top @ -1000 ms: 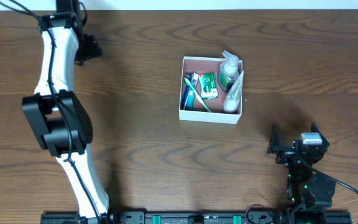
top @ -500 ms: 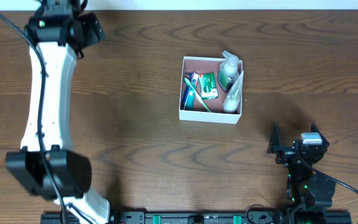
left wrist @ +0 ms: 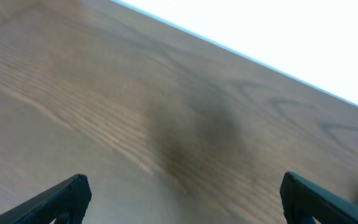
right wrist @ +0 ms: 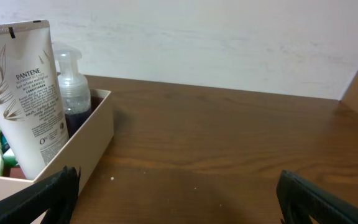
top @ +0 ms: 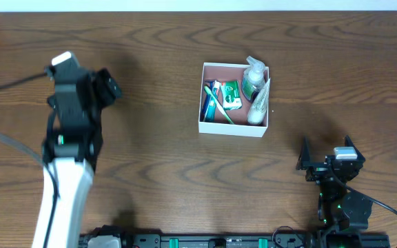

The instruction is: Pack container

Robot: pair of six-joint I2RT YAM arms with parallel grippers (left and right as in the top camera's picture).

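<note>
The container (top: 205,126) is a small square white-walled box with a pink-brown inside, at the table's middle. It holds a white Pantene tube (top: 258,105), a clear pump bottle (top: 252,74), a green packet (top: 231,95) and a green toothbrush (top: 218,107). In the right wrist view the container's wall (right wrist: 86,143) stands at the left with the tube (right wrist: 27,93) and pump bottle (right wrist: 74,93) in it. My left gripper (top: 109,86) is open and empty, far left of the container. My right gripper (top: 326,155) is open and empty, near the front right.
The wooden table's far edge (left wrist: 241,53) runs across the left wrist view. A pale wall (right wrist: 216,43) stands behind the table in the right wrist view. Black mounting hardware (top: 226,241) lines the front edge.
My left arm has swung from the far left corner toward the front, its gripper now higher above the table. The right arm and the container have not moved.
</note>
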